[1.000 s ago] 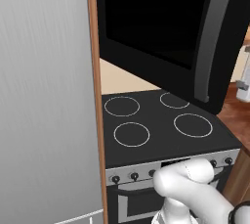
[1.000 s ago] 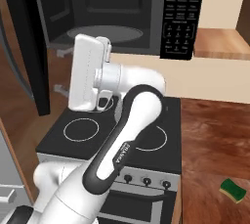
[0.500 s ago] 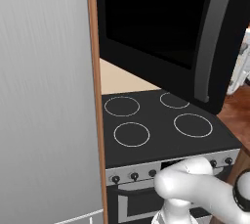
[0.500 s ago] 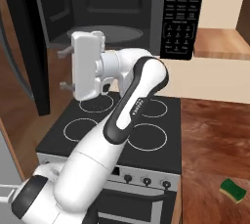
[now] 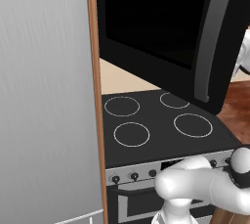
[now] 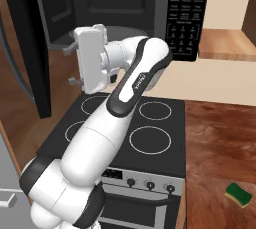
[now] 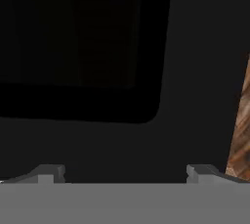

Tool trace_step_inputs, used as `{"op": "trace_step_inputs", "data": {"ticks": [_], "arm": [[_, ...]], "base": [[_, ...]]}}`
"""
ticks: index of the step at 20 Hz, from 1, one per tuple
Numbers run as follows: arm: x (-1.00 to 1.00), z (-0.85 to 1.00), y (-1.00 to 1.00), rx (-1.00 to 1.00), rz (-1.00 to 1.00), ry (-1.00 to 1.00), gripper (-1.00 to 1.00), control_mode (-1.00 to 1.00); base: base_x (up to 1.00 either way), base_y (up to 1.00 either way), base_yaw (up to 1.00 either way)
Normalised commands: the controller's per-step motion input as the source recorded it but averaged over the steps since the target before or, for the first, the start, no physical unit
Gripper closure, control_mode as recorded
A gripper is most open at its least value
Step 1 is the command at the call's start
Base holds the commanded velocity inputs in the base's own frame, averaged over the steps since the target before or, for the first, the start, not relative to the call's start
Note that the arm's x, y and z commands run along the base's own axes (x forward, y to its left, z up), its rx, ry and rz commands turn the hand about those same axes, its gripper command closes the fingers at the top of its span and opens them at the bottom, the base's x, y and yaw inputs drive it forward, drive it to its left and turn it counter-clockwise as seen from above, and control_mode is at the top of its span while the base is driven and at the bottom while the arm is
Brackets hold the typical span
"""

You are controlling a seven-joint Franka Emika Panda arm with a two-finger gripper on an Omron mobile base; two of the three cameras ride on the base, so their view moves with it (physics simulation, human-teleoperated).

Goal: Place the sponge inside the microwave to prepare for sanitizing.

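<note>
Right base view shows the large black microwave with its keypad panel point(image 6: 187, 13) hanging open above the black four-ring stove point(image 6: 125, 128), its dark-window door point(image 6: 27, 43) swung out to the left. The white arm's two-finger gripper point(image 6: 70, 65) reaches toward that door at the stove's left edge; in the hand view the jaws stand spread apart, empty. The small yellow-and-green sponge point(image 6: 238, 194) lies on the brown wooden worktop point(image 6: 220, 143), near its front right corner, well apart from the gripper.
</note>
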Motion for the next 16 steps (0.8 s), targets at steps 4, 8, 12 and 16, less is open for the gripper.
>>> {"op": "trace_step_inputs", "data": {"ticks": [4, 8, 12, 16], "arm": [[0.12, -0.17, 0.07, -0.16, -0.10, -0.13, -1.00, -1.00], [0.22, -0.10, 0.08, -0.11, -0.14, -0.16, -1.00, -1.00], [0.09, -0.01, 0.09, -0.03, -0.16, -0.09, -1.00, -1.00], [0.01, -0.01, 0.29, 0.00, -0.16, -0.06, -1.00, -1.00]], "base": [[0.00, 0.00, 0.00], [0.00, 0.00, 0.00], [0.00, 0.00, 0.00], [0.00, 0.00, 0.00]]}}
